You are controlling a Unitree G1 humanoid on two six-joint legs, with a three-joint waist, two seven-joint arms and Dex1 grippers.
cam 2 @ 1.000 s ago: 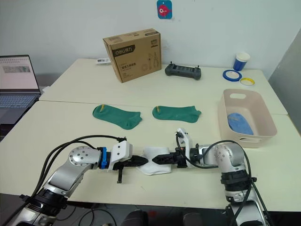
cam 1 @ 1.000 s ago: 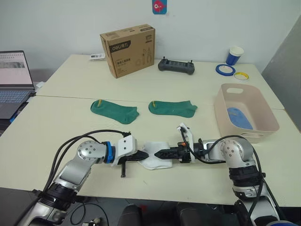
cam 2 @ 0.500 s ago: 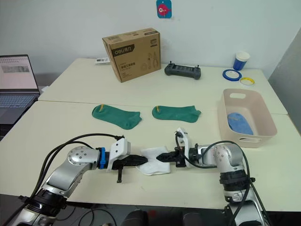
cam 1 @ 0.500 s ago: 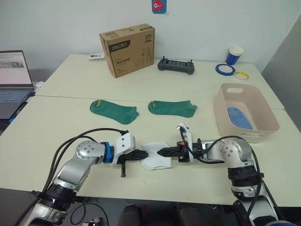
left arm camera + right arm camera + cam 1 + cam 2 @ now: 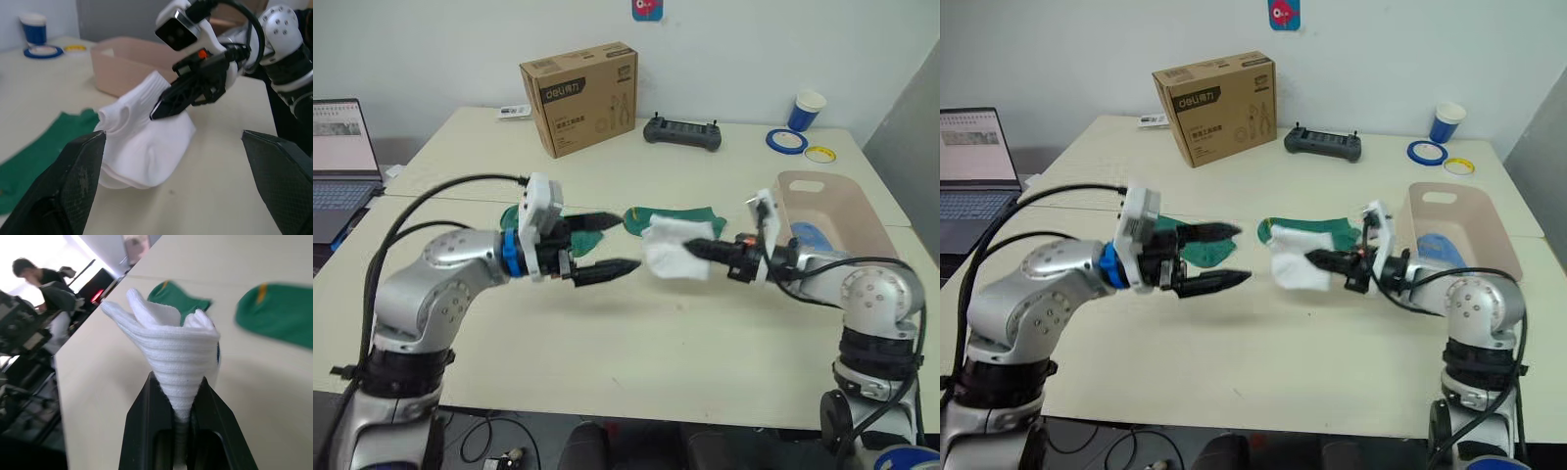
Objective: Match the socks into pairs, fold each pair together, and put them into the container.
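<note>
Right wrist view: right gripper [image 5: 183, 404] pinches white pair [image 5: 168, 345] | left gripper [image 5: 602, 245] spread, empty | carry level over container [image 5: 862, 230], release low.

Two cream tables [image 5: 724, 323] pushed together, seam running across. Plain white wall [image 5: 431, 39] behind, small sticker [image 5: 647, 8] high up. Grey panel [image 5: 906, 117] far right. Open laptop [image 5: 337, 162] on a side desk at left. Cardboard box [image 5: 579, 95], black controller [image 5: 683, 133], blue paper cup [image 5: 805, 111], tape rolls [image 5: 785, 140] along the far edge. Even indoor light.
</note>
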